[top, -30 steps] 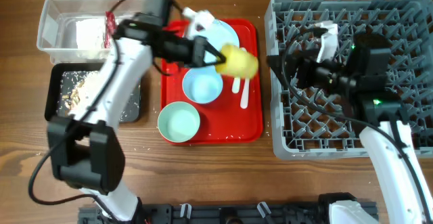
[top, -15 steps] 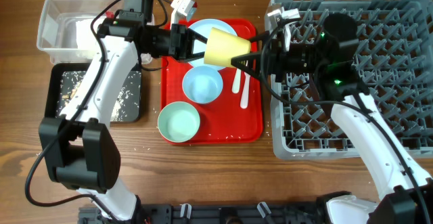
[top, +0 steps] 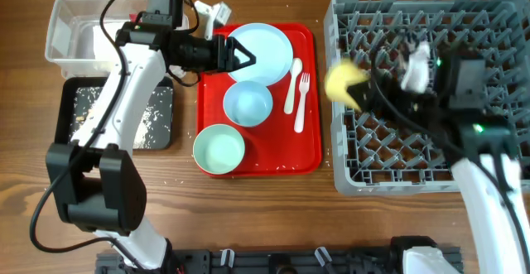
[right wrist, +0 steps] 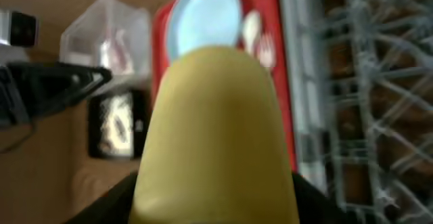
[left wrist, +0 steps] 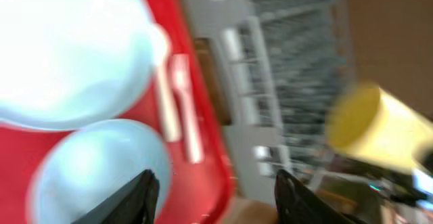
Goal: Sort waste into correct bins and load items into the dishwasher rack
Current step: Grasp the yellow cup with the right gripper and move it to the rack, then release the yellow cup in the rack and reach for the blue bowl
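My right gripper (top: 358, 90) is shut on the small yellow cup (top: 343, 84), held on its side over the left edge of the dishwasher rack (top: 431, 154). That cup (right wrist: 216, 136) fills the right wrist view and hides the fingers. My left gripper (top: 242, 56) stands open and empty over the left rim of the pale blue plate (top: 267, 50); its dark fingers (left wrist: 139, 198) frame the red tray's right edge in the left wrist view. Two bowls (top: 247, 104) (top: 219, 148), a white spoon (top: 291, 88) and a fork (top: 302, 100) lie on the red tray (top: 310, 154).
The clear tub (top: 62, 26) at the back left holds a white napkin (top: 98, 40). In front of it the black tray (top: 161, 117) holds food scraps (top: 89, 112). The rack's upright pegs (top: 397, 141) rise beneath the held cup.
The cup has passed from my left gripper to my right. The left jaws opened and drew back left over the plate. The right arm swung the cup rightward over the rack.
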`<control>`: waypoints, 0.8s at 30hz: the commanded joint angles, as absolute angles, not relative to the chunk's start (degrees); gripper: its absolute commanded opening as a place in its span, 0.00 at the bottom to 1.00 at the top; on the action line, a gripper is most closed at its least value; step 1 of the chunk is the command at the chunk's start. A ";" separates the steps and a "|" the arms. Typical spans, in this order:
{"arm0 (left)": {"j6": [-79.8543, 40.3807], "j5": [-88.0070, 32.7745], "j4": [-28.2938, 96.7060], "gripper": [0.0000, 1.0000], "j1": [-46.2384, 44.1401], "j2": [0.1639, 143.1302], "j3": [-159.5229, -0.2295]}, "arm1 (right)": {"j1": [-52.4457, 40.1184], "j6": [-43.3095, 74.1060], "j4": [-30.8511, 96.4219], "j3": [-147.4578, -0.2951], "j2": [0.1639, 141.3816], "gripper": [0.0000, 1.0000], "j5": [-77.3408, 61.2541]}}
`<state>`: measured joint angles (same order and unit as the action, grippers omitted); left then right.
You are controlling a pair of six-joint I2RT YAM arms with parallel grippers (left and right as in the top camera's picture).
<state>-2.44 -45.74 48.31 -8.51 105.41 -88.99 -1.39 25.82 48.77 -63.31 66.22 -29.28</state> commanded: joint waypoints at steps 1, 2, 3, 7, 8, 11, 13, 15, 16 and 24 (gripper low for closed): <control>-2.13 -35.77 48.18 0.61 -8.88 104.57 -89.62 | -4.34 24.18 64.36 -73.03 64.01 0.45 -8.16; -2.13 -34.76 48.21 0.61 -8.88 104.57 -89.62 | -5.37 24.29 69.45 -74.61 64.36 0.45 -5.19; -2.13 -33.26 48.25 0.61 -8.88 104.57 -89.62 | -6.39 25.74 74.96 -75.02 65.12 0.45 -2.68; -2.13 -31.57 48.23 0.62 -8.88 104.57 -89.62 | -6.81 25.78 83.13 -74.15 71.66 0.45 -1.93; -2.13 -31.53 48.23 0.63 -8.88 104.57 -89.62 | -6.94 25.61 83.31 -72.69 74.50 0.45 -2.02; -2.13 -31.16 48.23 0.64 -8.88 104.57 -89.62 | -8.60 25.21 81.84 -69.23 81.45 0.46 -2.68; -2.13 -31.14 48.25 0.64 -8.88 104.57 -89.62 | -9.76 25.02 80.49 -67.61 84.29 0.46 -3.60; -2.11 -31.16 48.25 0.64 -8.88 104.57 -89.62 | -10.13 25.02 79.83 -67.00 87.29 0.68 -3.70; -2.13 -31.16 48.25 0.64 -8.88 104.57 -89.62 | -10.13 25.04 79.40 -67.00 88.16 0.75 -3.70; -2.13 -30.20 49.58 0.59 -9.89 104.57 -89.62 | -10.11 20.95 75.77 -92.01 88.29 0.84 -7.31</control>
